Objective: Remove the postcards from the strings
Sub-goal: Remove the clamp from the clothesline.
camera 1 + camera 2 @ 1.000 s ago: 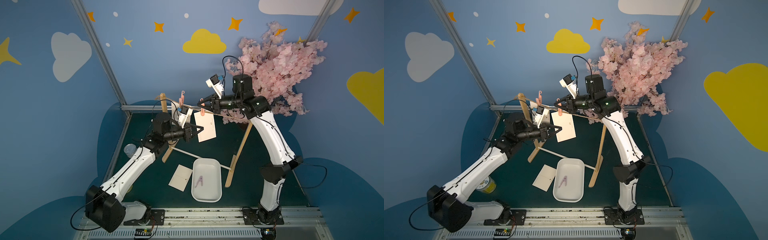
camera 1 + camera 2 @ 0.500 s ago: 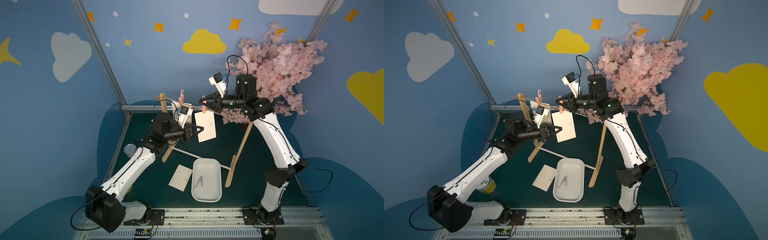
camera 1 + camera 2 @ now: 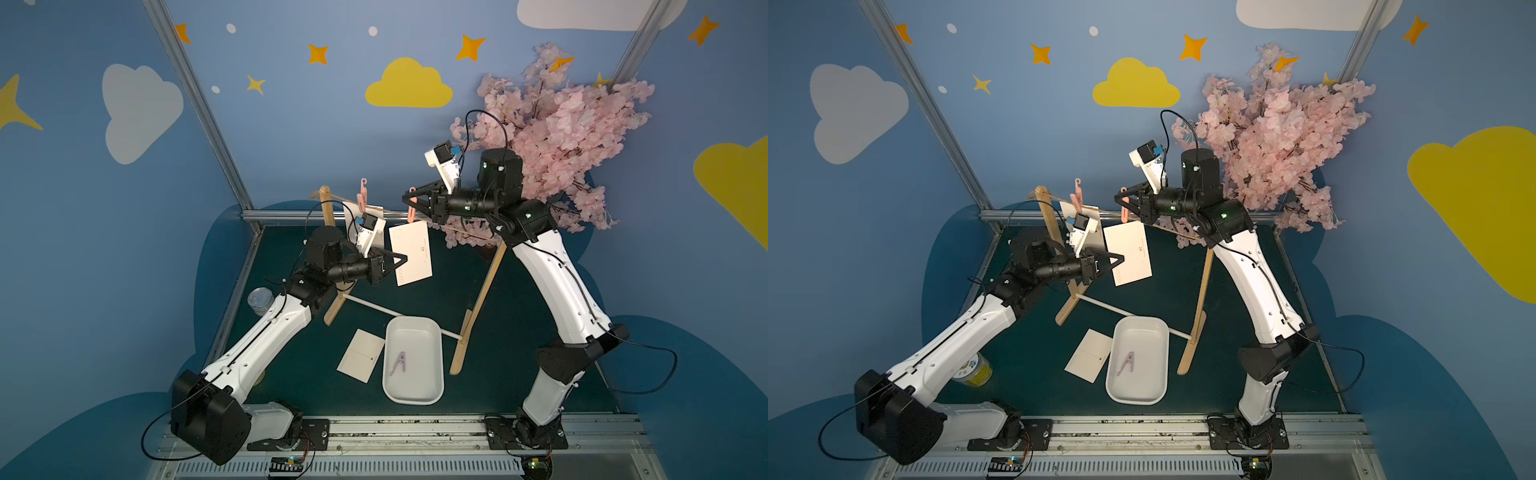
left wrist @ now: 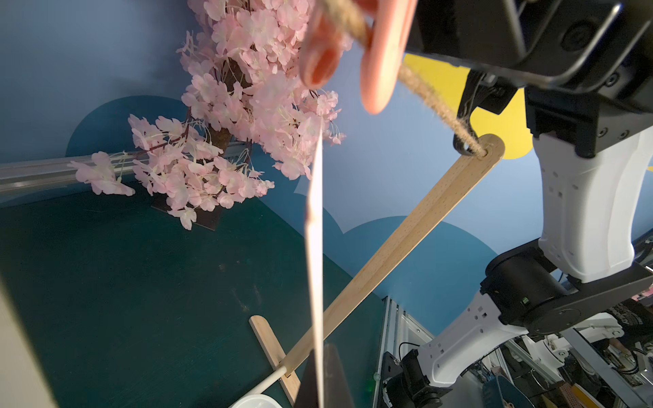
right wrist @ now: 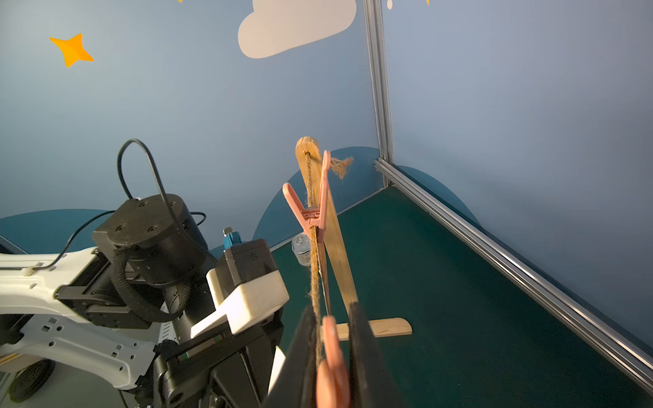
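A white postcard [image 3: 411,251] [image 3: 1130,249] hangs tilted under the tan string [image 3: 390,213] [image 5: 312,268] between two wooden posts. My left gripper [image 3: 405,261] [image 3: 1122,258] [image 4: 319,374] is shut on that card's lower left edge; the left wrist view shows the card edge-on [image 4: 314,247]. My right gripper [image 3: 409,198] [image 5: 332,353] is shut on a pink clothespin [image 3: 411,210] [image 4: 381,53] on the string; its tips stand spread just above the card's top. A second postcard [image 3: 352,216] hangs further left, half hidden by my left wrist. A third postcard [image 3: 360,355] lies on the table.
A white tray [image 3: 413,399] near the front holds a loose clothespin [image 3: 399,363]. Another pink clothespin [image 3: 362,195] [image 5: 307,215] grips the string by the left post [image 3: 328,212]. A pink blossom tree [image 3: 573,137] stands behind the right post [image 4: 406,240]. A can [image 3: 259,301] sits at the left.
My right arm has lifted and drawn back a little with the clothespin in its grip. The left arm and the card in it have stayed still.
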Robot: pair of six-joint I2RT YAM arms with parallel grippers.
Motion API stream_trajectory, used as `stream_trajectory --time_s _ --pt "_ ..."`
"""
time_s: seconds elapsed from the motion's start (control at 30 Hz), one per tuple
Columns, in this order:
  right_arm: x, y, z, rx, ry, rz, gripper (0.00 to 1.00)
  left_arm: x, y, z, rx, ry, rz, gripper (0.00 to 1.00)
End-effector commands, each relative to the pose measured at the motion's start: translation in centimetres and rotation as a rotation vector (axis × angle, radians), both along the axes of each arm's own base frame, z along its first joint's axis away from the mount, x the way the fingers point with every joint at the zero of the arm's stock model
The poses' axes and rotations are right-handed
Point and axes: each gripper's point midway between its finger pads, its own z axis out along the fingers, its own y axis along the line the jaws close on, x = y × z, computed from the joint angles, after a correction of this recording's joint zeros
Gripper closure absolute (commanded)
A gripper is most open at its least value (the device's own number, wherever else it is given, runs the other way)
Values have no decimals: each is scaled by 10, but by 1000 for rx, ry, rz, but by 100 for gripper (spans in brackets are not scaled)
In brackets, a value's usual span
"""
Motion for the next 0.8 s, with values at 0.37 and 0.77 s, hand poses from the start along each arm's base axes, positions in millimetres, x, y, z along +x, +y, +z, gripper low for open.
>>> stream_trajectory --time_s 0.37,0.77 --pt "3 -19 29 60 -136 -143 100 -5 2 2 -10 -26 2 96" --pt "-27 -1 41 130 -61 78 100 -8 5 1 -8 -30 16 97"
